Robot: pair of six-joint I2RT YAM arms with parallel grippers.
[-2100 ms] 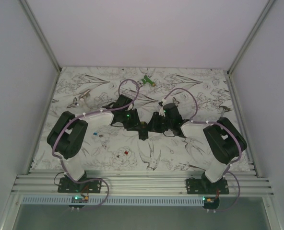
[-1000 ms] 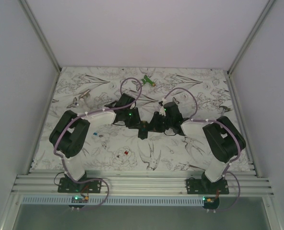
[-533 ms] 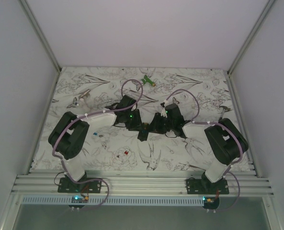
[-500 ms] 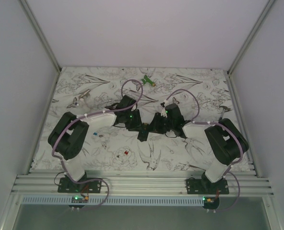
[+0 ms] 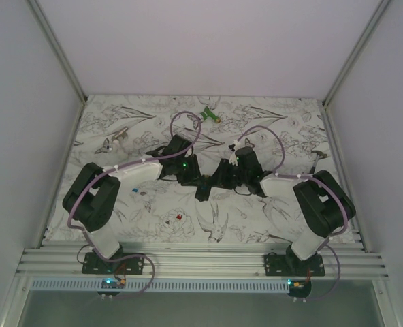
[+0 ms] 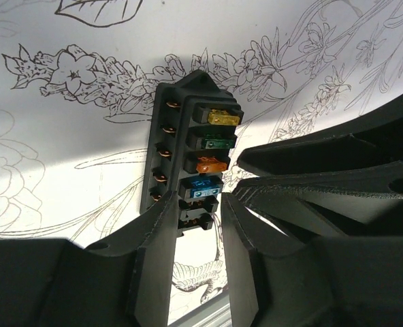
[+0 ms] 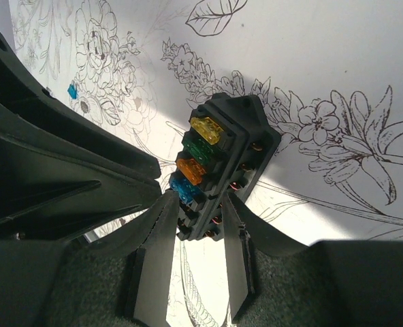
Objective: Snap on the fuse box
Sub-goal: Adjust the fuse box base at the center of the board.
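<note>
The fuse box (image 5: 202, 186) lies on the flower-printed table (image 5: 249, 219), about midway across it. From above it is only a small dark shape where the two arms meet.

The wrist views give its lie: face up, with its long axis running straight away from both tools. From the far end toward the fingers its slots hold a yellow fuse (image 6: 223, 118), a green fuse (image 6: 216, 142), an orange fuse (image 6: 212, 165) and a blue fuse (image 6: 201, 185).

The left tool (image 6: 197, 203) stands part-way open, one finger on either side of the box's near end. The right tool (image 7: 198, 204) stands the same way at that same end, coming in from the other side. Whether either one presses on the box cannot be told.

The left wrist view shows the left-hand terminals (image 6: 166, 153), a copper row down one wall. The right wrist view shows the right-hand terminals (image 7: 246, 170) on the opposite wall, and a loose blue fuse (image 7: 71, 89) well apart. Only the top view shows the green-and-white gadget (image 5: 210, 114) near the far edge and a red fuse (image 5: 179, 217) nearer the bases.
</note>
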